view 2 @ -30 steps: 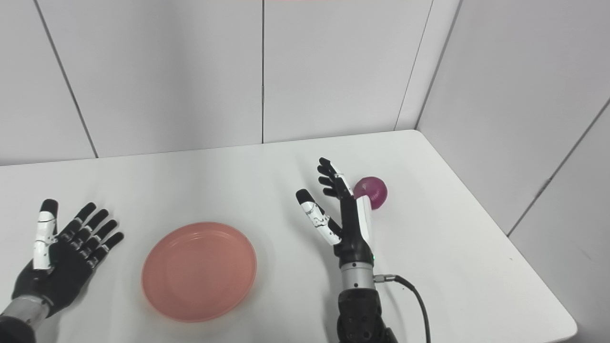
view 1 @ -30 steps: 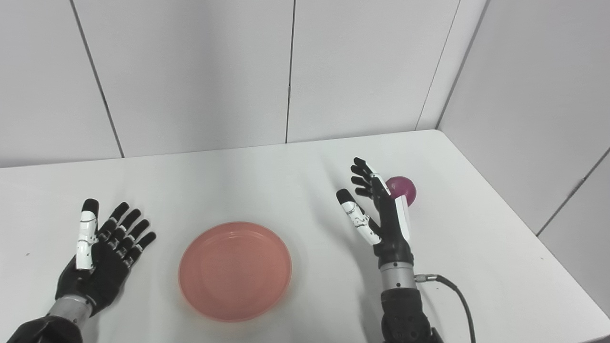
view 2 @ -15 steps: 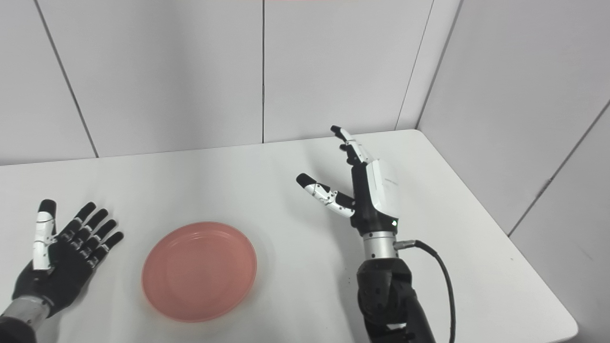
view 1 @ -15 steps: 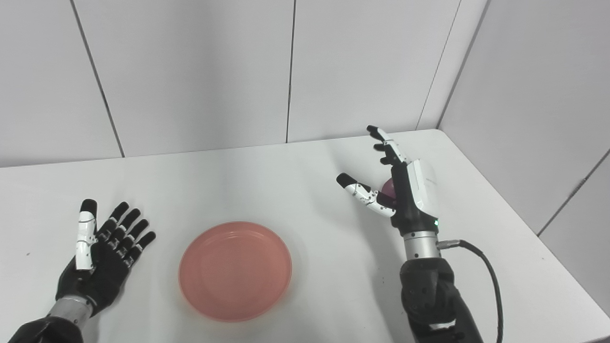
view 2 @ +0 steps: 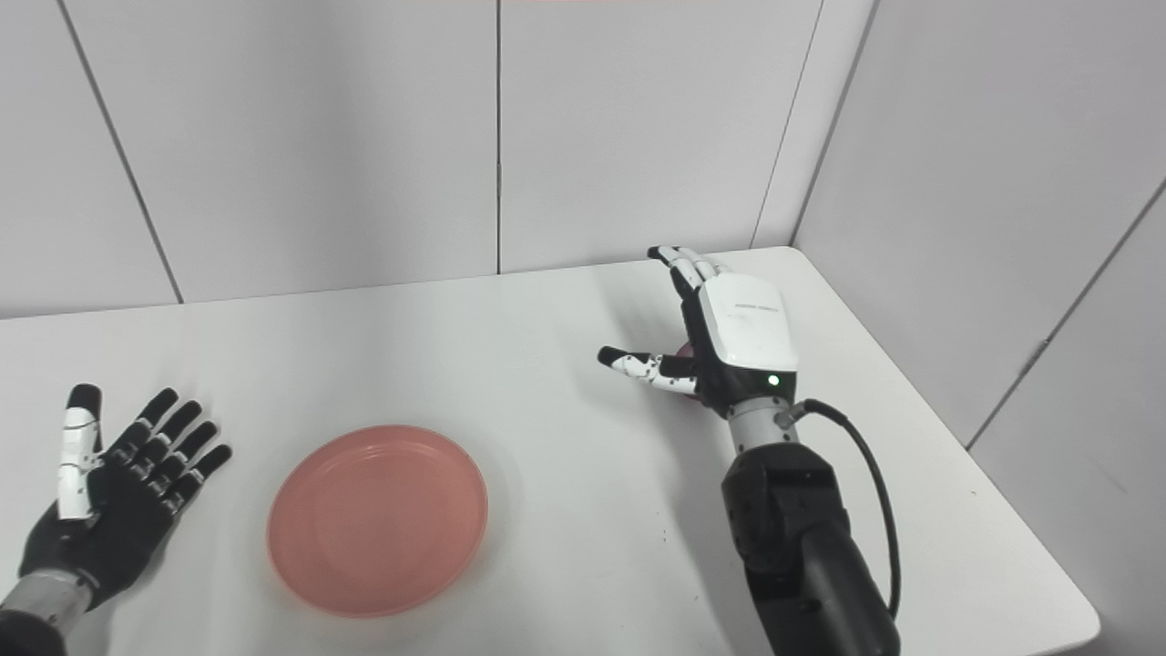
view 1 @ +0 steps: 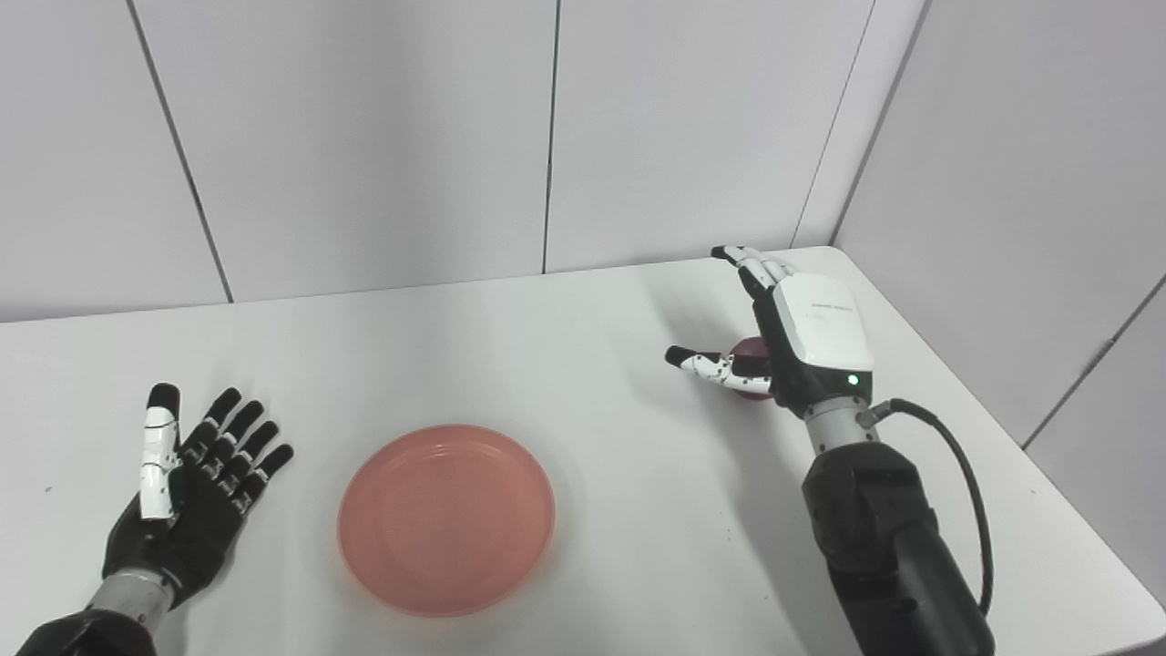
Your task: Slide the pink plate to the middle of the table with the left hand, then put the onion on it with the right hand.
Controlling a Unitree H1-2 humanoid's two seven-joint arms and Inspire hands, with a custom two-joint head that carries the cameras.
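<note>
Onion (view 1: pixel 749 350) under R hand (view 1: pixel 802 337), fingers apart; L hand (view 1: pixel 187 483) spread, empty.

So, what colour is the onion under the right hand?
Dark purple-red; the onion shows best in the left eye view, mostly hidden by the right hand.

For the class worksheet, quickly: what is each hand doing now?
Left hand: open, holding nothing.
Right hand: open above the onion, not yet grasping.

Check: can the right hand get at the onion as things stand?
Probably yes. The right hand is open, directly over the onion, thumb and fingers either side; nothing lies between them.
</note>
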